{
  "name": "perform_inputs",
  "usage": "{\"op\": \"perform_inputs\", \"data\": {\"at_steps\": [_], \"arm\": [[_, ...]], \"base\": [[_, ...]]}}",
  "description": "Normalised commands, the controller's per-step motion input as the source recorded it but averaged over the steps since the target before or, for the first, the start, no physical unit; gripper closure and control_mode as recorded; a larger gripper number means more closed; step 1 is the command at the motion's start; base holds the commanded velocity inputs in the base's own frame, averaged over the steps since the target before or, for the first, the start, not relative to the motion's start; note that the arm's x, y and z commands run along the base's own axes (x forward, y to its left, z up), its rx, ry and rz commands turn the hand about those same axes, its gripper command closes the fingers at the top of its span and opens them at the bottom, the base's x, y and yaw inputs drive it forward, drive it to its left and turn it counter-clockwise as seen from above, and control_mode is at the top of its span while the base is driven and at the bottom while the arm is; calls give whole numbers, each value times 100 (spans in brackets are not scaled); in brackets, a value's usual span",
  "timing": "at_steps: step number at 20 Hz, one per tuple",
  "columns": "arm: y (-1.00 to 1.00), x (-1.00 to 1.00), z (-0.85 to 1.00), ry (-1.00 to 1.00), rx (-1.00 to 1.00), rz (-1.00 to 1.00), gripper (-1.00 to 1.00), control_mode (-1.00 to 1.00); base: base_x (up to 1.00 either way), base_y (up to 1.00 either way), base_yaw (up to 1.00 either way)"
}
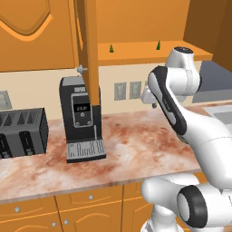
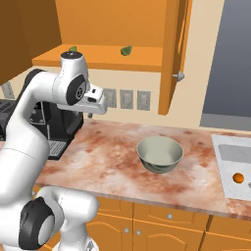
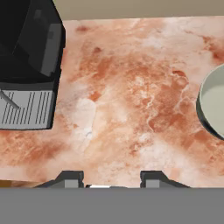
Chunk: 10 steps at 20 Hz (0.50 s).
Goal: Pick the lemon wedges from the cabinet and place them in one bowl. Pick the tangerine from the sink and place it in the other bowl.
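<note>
Marbled reddish countertop (image 2: pixel 108 162) runs under your arm, with orange cabinet fronts below it. You have the wall cabinet (image 2: pixel 122 29) open above the counter, its narrow door (image 2: pixel 174 54) swung out with the silver knob facing you. On its shelf sit the 2 lemon wedges (image 2: pixel 126 50), well apart from each other, one toward the left end and one nearer the middle. Your gripper (image 3: pixel 111 179) hangs over bare counter, pointing down, between the coffee machine (image 3: pixel 30 65) and the bowl (image 2: pixel 160 154). Its 2 fingertips (image 3: pixel 70 178) stand apart with nothing between them, so you are holding nothing. The pale grey-green bowl rests upright on the counter, and nothing is visible inside it. To its right you see the sink (image 2: pixel 235 166), with the tangerine (image 2: pixel 238 178) lying in the near basin. From the left base view, a toaster (image 1: pixel 22 131) stands left of the coffee machine.
</note>
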Motion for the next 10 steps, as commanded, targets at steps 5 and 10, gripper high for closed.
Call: {"op": "perform_inputs", "data": {"at_steps": [5, 10], "arm": [[0, -10, 0, -1, 0, 0, -100, -100], [-2, -13, 1, -2, 0, -1, -100, -100]], "base": [[0, 0, 0], [0, 0, 0]]}}
